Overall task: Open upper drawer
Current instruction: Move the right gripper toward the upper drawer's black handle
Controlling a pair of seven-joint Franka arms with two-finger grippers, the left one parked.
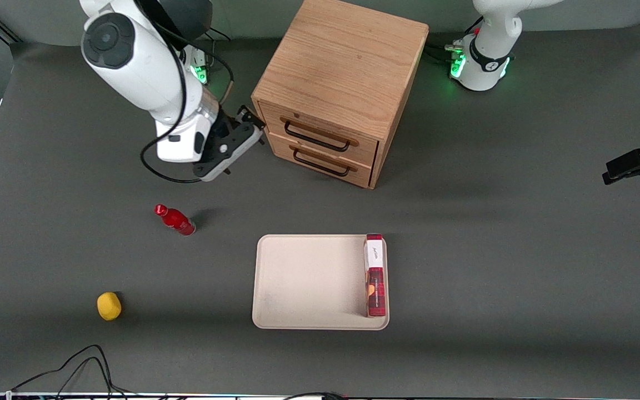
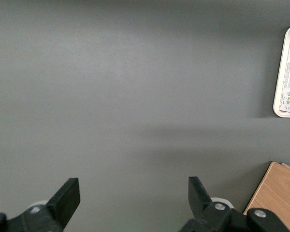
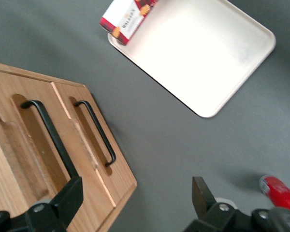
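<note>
My gripper (image 1: 250,123) hangs open beside the cabinet (image 1: 342,72), just short of the upper drawer (image 1: 320,130), which is shut. I judge this the approach: next I must bring my fingers around its black handle (image 3: 48,133). A dark grey worktop (image 1: 492,250) carries a tray (image 1: 309,280).

matt oak-grain upper drawer (image 1: 320,132), glossy black tool (image 1: 253,126) beside it

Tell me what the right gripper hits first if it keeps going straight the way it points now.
Probably bare table: the open gripper, beside the upper drawer, points down at the mat, one finger close to the drawer front.
</note>
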